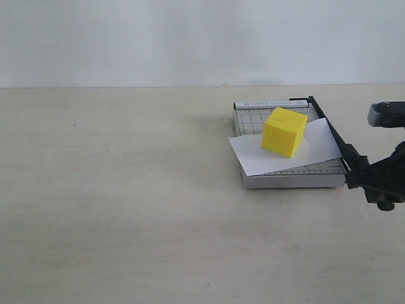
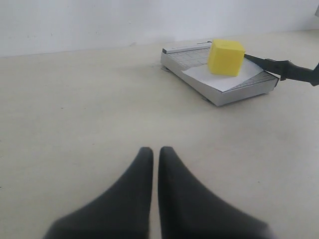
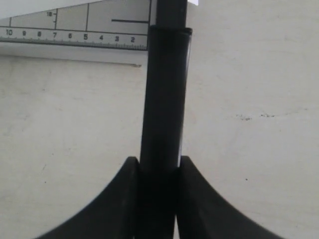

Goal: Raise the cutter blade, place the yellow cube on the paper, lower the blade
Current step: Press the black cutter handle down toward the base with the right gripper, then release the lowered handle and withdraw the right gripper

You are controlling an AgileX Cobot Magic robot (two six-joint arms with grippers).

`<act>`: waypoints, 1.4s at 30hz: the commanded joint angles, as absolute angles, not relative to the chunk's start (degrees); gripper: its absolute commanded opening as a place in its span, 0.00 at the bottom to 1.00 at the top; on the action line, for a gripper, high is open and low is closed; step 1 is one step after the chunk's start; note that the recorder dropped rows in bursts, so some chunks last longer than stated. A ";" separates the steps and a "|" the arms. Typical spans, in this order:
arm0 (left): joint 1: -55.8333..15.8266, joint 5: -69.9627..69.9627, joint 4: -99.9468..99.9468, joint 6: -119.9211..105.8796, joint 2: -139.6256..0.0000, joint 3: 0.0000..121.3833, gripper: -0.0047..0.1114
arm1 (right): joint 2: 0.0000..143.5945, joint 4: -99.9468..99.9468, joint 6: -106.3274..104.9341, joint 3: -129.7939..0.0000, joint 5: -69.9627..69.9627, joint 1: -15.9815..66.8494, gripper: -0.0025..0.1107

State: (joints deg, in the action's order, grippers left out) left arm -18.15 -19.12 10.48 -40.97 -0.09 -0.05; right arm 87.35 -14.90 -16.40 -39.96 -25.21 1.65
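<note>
My right claw (image 3: 158, 164) is clenched around the cutter blade (image 3: 164, 89) at its thick handle end, one finger on each side, just past the near corner of the grey trimmer base (image 1: 288, 180). I hold it there because the handle end gives the most leverage for swinging the blade on its hinge at the base's far edge. The blade lies low along the base's right edge; I cannot tell whether it is pressed fully down.

The yellow cube (image 1: 285, 132) sits on the paper (image 1: 266, 158) near the middle of the base, turned slightly askew, beside the blade but apart from it. The paper lies skewed across the base, one corner overhanging its left side. The cube's weight likely pins it.

My left claw (image 2: 155, 150) is pinched closed on nothing, hovering over the surface (image 1: 126, 190) well away from the base, out of the way. I judge only the final lowering is left.
</note>
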 commanded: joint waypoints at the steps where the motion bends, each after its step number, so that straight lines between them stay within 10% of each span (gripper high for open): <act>1: -18.48 -18.43 10.47 -40.94 0.00 0.00 0.08 | 88.71 -14.79 -17.42 -39.31 -25.34 1.68 0.09; 22: -11.92 -18.44 10.47 -40.94 0.00 0.00 0.08 | 85.84 -15.23 -18.59 -39.31 -24.39 1.68 0.11; 29: -11.95 -18.31 10.47 -40.94 0.00 0.00 0.08 | 85.84 -15.79 -19.12 -39.31 -24.64 1.68 0.64; 37: -11.95 -18.31 10.47 -40.94 0.00 0.00 0.08 | 81.77 -23.47 -26.82 -39.31 -21.13 1.68 0.53; 42: -11.95 -18.31 10.47 -40.94 0.00 0.00 0.08 | 70.63 -30.95 -35.07 -39.31 -18.75 1.80 0.17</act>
